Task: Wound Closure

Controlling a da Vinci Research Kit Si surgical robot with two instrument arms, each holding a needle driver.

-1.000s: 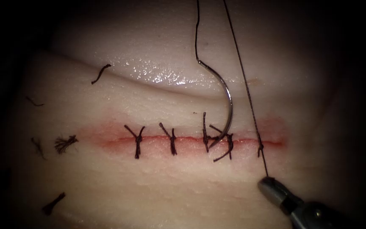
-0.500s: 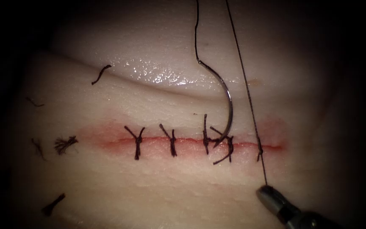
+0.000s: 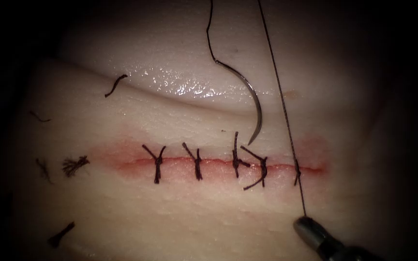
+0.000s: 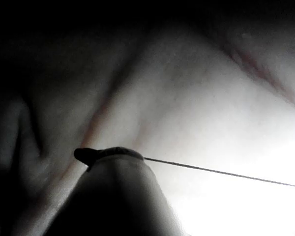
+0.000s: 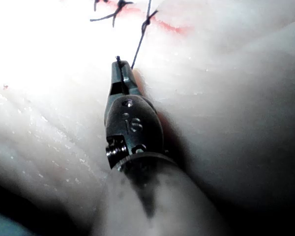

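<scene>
Endoscope view gives you the cut (image 3: 218,163) as your landmark, a red line running across the tissue (image 3: 170,212) with four tied stitches (image 3: 197,162) along it and a fifth knot (image 3: 296,170) near its right end. Your right tool (image 3: 306,228) sits below that right end, its jaws closed on the thread (image 3: 281,101). From the jaws the strand runs taut up through the knot and on past the far side of the cut. The needle (image 3: 250,99) hangs free above the cut, over the third and fourth stitches. Its tip points down and stops just short of the tissue, and neither tool holds it. A slack length of thread rises from its blunt end. Cut ends of thread (image 3: 75,164) lie scattered beyond the cut's left end.

Right wrist view adds what the endoscope cannot: your right tool (image 5: 119,69) from behind, jaws pressed narrow together on the thread (image 5: 137,51), which leads to the knot (image 5: 148,22) on the cut (image 5: 169,27).

Left wrist view shows your left tool (image 4: 86,155) as a dark shape with a taut thread (image 4: 221,172) leaving its tip, so it appears to grip that strand. You cannot make out its jaws.
</scene>
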